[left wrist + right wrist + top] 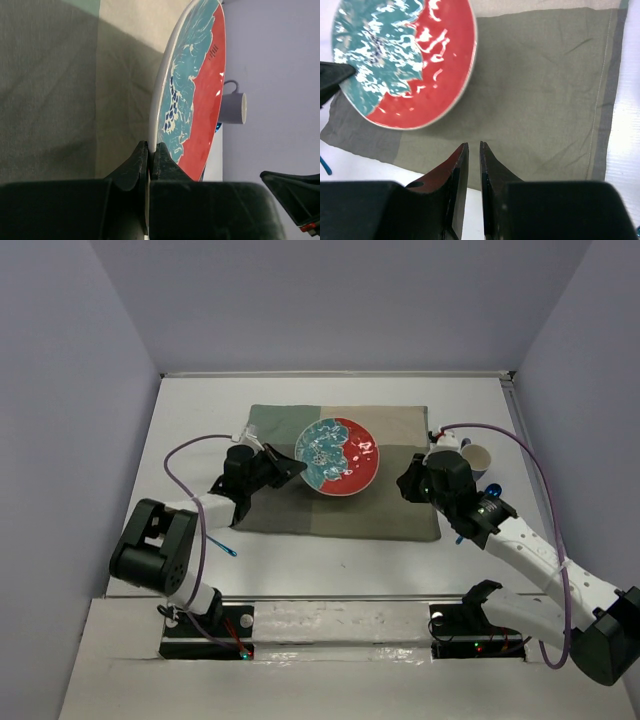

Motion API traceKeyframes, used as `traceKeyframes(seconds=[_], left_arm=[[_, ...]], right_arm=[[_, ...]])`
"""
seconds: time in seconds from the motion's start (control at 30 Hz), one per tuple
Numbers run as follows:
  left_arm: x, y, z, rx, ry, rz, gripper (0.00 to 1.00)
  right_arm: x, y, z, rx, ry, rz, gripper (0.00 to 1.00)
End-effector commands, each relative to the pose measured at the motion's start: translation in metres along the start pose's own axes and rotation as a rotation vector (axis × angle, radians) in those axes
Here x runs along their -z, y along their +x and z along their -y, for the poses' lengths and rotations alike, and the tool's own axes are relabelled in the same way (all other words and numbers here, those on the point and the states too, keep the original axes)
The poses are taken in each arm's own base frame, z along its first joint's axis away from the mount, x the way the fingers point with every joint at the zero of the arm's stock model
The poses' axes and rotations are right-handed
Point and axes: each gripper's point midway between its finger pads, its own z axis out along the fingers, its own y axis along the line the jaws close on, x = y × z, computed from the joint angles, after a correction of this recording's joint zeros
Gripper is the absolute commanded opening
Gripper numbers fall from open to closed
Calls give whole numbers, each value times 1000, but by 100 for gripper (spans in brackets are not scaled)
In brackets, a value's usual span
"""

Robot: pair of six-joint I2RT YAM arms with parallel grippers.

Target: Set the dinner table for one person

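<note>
A round plate (338,456), teal on the left and red on the right, is held in the air above the green-and-beige cloth mat (400,510) on the white dinner table (300,560). My left gripper (298,468) is shut on the plate's left rim. In the left wrist view the rim sits pinched between the jaws of the left gripper (151,147), and the plate (192,100) stretches away from them. My right gripper (473,147) is shut on nothing, with only a thin slit between the jaws. It hovers over the mat's (545,90) near right part, beside the plate (405,55).
A grey mug (476,457) stands on the table just right of the mat and also shows in the left wrist view (232,107). A blue utensil (222,546) lies on the table near the mat's front left corner. A small blue item (492,489) sits by the right arm.
</note>
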Motion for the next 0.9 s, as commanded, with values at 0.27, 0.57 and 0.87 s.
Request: traceKeyframes(seconds=[0.27, 0.57, 0.87], left_arm=[[-18, -8, 64, -15, 285, 54, 0], [-31, 2, 30, 17, 190, 40, 0], [-33, 13, -2, 37, 86, 35, 47]], right_arm=[[2, -9, 7, -19, 37, 26, 21], [0, -11, 11, -9, 53, 33, 21], [2, -11, 9, -1, 40, 30, 21]])
